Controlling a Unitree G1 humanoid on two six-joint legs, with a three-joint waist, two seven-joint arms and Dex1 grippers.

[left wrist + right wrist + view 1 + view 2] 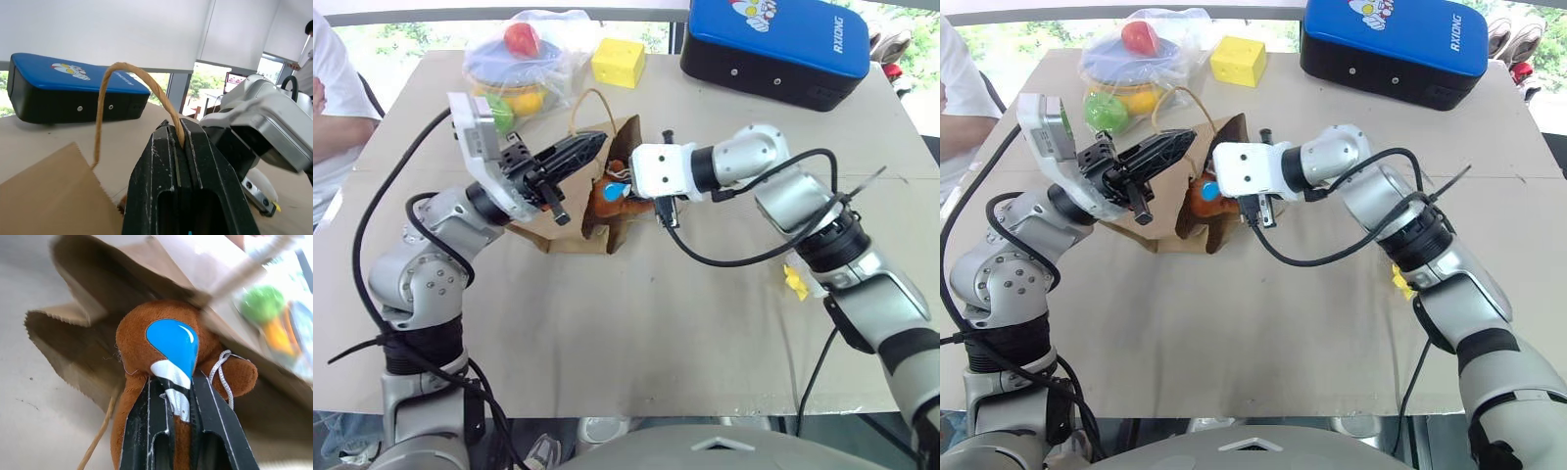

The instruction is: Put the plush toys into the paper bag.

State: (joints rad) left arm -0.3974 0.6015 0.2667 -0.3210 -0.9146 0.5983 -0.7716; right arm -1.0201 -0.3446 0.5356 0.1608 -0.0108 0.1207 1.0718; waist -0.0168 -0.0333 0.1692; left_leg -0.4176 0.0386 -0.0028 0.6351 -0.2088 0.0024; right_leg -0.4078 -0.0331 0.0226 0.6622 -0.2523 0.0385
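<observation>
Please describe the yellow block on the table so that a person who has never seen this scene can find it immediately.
Start at the big blue-topped black case at the table's far edge. Beside it, between the case and the clear plastic bag of coloured toys, stands the yellow cheese-like block with holes. It alone is a plain yellow cube, unwrapped.

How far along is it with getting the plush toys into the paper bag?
Midway on the first toy. The left gripper is shut on a twine handle, holding the paper bag open. The right gripper pinches the orange-brown plush toy at the bag's mouth, not yet released. No white toy is visible inside; it seems still left.
</observation>
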